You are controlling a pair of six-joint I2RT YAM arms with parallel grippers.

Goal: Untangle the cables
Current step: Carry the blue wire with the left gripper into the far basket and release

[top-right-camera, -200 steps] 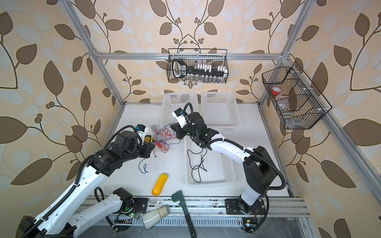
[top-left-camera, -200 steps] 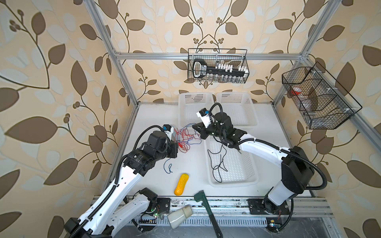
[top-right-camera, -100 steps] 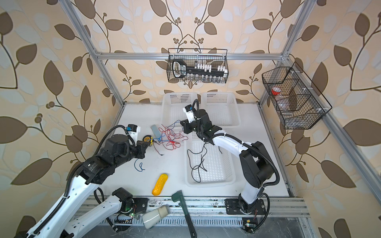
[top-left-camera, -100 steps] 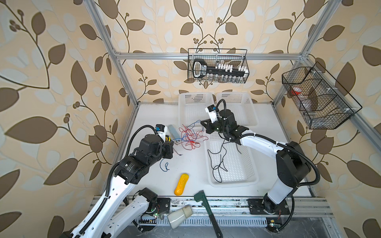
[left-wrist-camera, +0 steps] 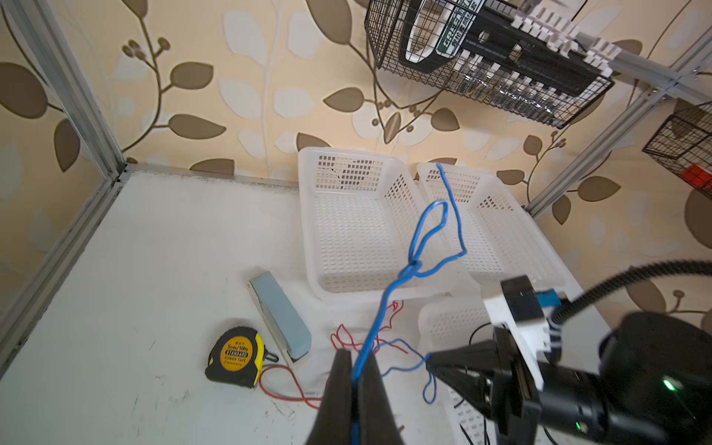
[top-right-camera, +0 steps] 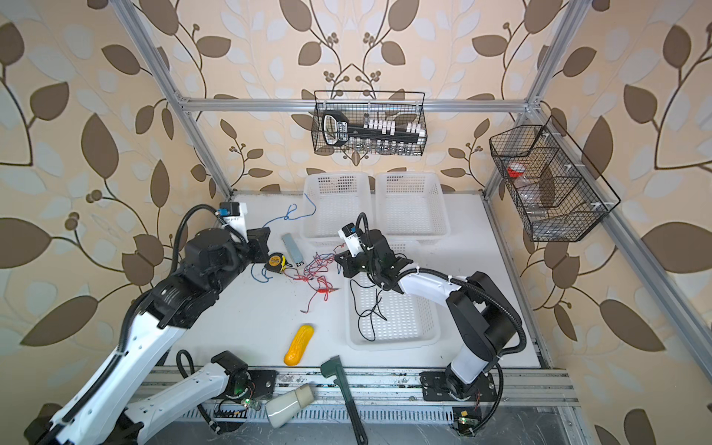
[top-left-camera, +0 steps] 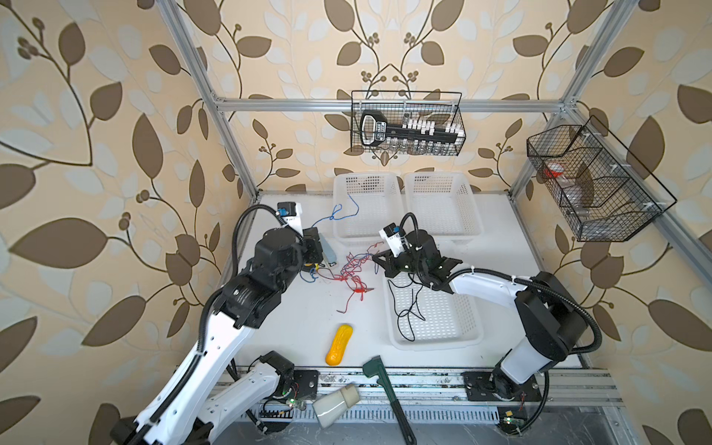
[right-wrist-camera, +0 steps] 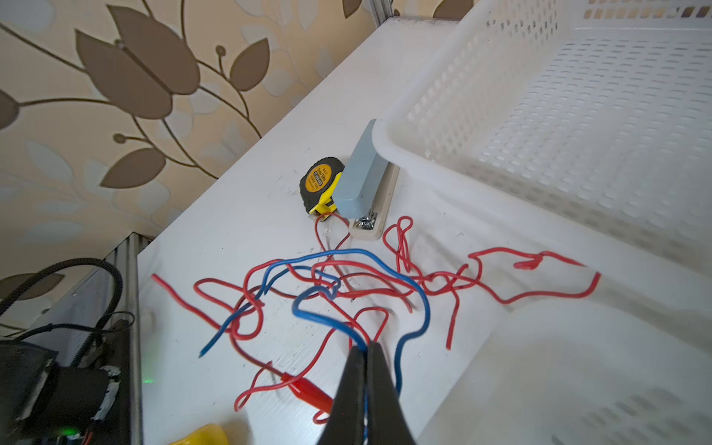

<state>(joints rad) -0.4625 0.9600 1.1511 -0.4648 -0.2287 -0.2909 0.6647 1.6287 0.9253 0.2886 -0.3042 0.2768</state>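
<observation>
Left gripper [left-wrist-camera: 356,362] is pinching a blue cable [left-wrist-camera: 413,266], which is arching toward 1 o'clock. Right gripper [right-wrist-camera: 366,348] is pinching a blue strand [right-wrist-camera: 360,251] within the red cables [top-left-camera: 352,269], which are lying tangled mid-surface [top-left-camera: 300,319]. Black cable [top-left-camera: 394,302] is lying in the basket [top-left-camera: 435,343] at 4 o'clock.
</observation>
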